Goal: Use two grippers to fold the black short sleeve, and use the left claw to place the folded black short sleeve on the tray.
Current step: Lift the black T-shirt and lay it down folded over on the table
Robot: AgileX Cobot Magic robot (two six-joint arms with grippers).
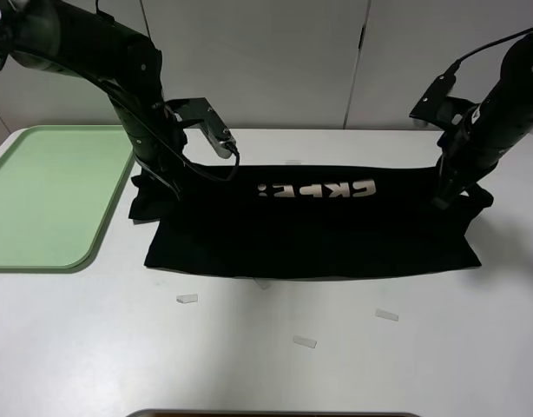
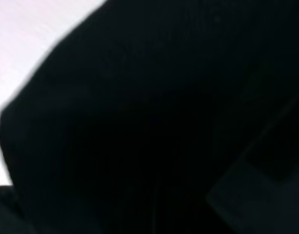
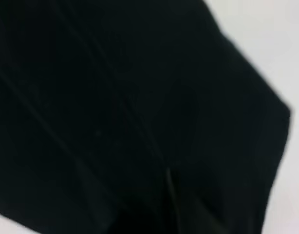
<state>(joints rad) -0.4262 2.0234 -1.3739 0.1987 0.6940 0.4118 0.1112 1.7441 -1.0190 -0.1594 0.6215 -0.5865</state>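
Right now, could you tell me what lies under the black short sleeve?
The black short sleeve is held up over the white table; anything else beneath the fabric is covered and cannot be seen.

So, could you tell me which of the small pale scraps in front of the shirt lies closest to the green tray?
The leftmost scrap, off the front-left corner of the black short sleeve; the others all lie farther right, away from the tray.

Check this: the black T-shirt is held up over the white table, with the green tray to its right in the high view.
Wrong side. The exterior high view shows the green tray to the left of the black T-shirt, which is indeed held up over the white table.
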